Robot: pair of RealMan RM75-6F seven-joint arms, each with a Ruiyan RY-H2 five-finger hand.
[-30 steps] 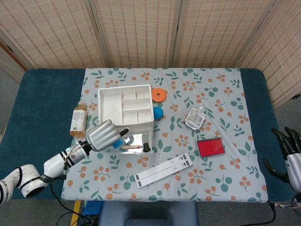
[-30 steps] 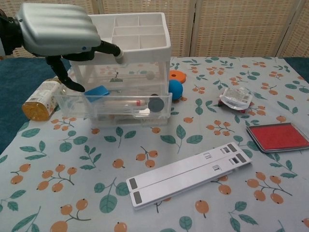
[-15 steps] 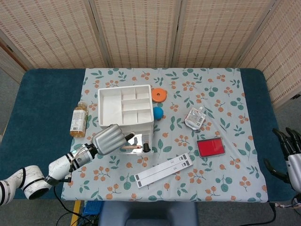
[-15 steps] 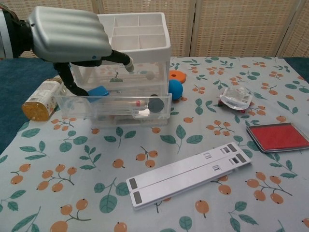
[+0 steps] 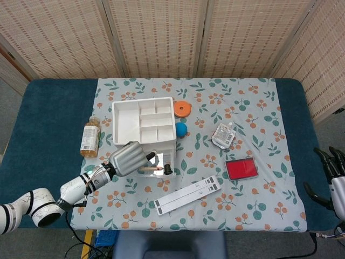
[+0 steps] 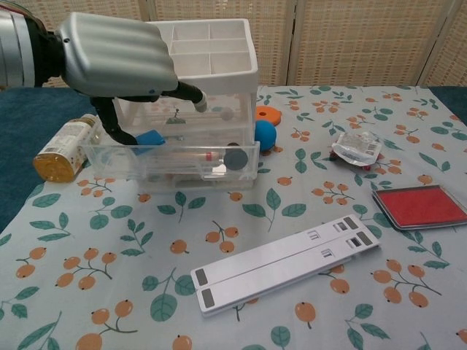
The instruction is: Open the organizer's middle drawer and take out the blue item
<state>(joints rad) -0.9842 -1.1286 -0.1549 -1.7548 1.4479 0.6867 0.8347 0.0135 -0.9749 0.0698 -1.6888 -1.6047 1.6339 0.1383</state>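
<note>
The white organizer [image 5: 144, 121] [image 6: 211, 44] stands on the leaf-print cloth with its clear middle drawer [image 6: 171, 160] pulled out toward me. A blue item [image 6: 151, 136] lies at the drawer's left end, beside a pen-like tube and a dark round piece [image 6: 235, 157]. My left hand [image 5: 128, 158] [image 6: 117, 55] hovers over the open drawer with its fingers reaching down into it. Its thumb [image 6: 117, 127] is right at the blue item's left end, and one finger [image 6: 191, 97] stretches out above the drawer. My right hand [image 5: 334, 172] hangs open off the table's right edge.
A blue ball [image 5: 181, 129] [image 6: 265, 133] and an orange disc [image 5: 183, 109] sit right of the organizer. A bottle [image 5: 90, 136] [image 6: 64, 149] lies to its left. A clear pouch [image 6: 355, 147], a red pad [image 6: 418, 205] and white strips [image 6: 284, 262] lie on the right and front.
My left hand has shifted right and forward over the open drawer, bringing its thumb down to the blue item. The blue item and my right hand stay put.
</note>
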